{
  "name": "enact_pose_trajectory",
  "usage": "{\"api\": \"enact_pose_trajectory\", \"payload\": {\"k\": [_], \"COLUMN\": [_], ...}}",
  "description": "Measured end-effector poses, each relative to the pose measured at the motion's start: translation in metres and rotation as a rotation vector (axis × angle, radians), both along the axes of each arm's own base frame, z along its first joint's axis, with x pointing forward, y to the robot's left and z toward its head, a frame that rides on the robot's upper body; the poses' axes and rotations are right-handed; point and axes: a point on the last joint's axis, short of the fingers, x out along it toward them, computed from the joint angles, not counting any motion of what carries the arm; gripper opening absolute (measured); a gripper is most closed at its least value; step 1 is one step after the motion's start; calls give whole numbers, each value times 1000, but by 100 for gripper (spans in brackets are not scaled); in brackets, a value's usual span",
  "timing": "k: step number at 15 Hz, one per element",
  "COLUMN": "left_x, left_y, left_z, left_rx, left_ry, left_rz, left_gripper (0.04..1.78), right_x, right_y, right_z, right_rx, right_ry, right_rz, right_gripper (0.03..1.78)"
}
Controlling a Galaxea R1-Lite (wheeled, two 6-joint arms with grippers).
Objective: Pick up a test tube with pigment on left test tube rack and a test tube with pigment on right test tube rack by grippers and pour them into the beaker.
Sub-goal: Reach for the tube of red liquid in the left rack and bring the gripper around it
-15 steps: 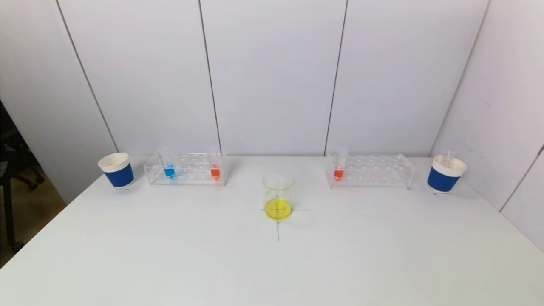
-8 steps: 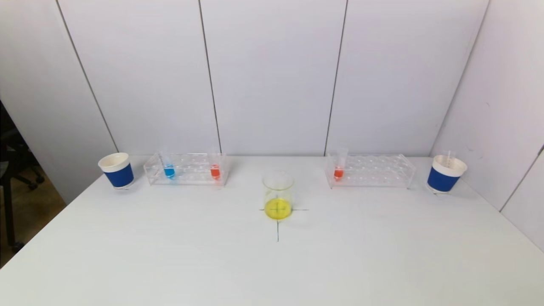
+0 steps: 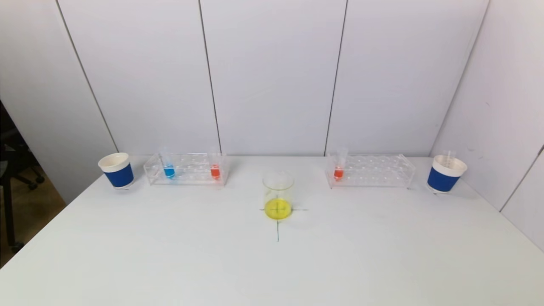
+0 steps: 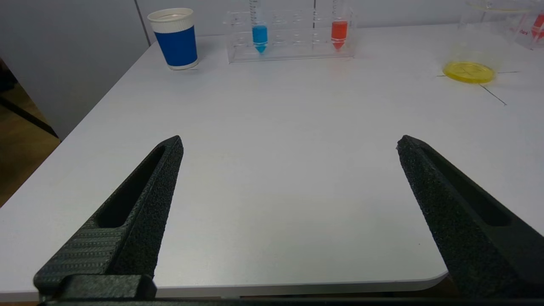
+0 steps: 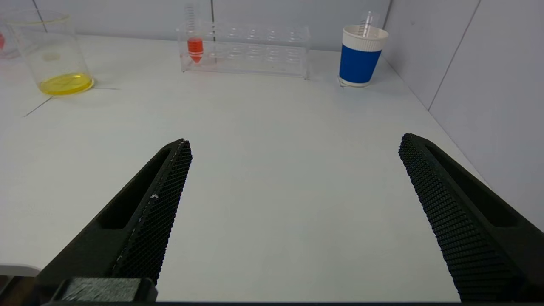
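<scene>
The clear left test tube rack (image 3: 187, 169) (image 4: 293, 36) stands at the back left of the table. It holds a test tube with blue pigment (image 3: 169, 170) (image 4: 259, 33) and one with orange pigment (image 3: 215, 170) (image 4: 339, 30). In the right test tube rack (image 3: 369, 171) (image 5: 246, 47) stands one test tube with orange pigment (image 3: 338, 171) (image 5: 195, 44). The glass beaker (image 3: 278, 195) (image 4: 476, 46) (image 5: 51, 51), with yellow liquid at its bottom, sits on a cross mark at the table's middle. My left gripper (image 4: 289, 142) and right gripper (image 5: 295, 142) hang open and empty over the near table edge, outside the head view.
A blue and white paper cup (image 3: 116, 170) (image 4: 174, 38) stands left of the left rack. Another such cup (image 3: 445, 173) (image 5: 362, 55), with a clear tube in it, stands right of the right rack. Wall panels close the back and the right side.
</scene>
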Motion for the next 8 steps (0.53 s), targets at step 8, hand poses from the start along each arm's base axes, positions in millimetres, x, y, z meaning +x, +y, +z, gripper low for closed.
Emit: {"api": "enact_pose_trajectory", "payload": {"k": [8], "left_x": [0], "left_y": [0], "left_z": [0], "left_rx": [1], "left_ry": [0], "left_rz": [0], "left_gripper": [176], "right_x": [0], "right_y": [0], "right_z": [0], "right_rx": [50], "right_ry": [3], "right_rz": [-8], "right_gripper": [177]}}
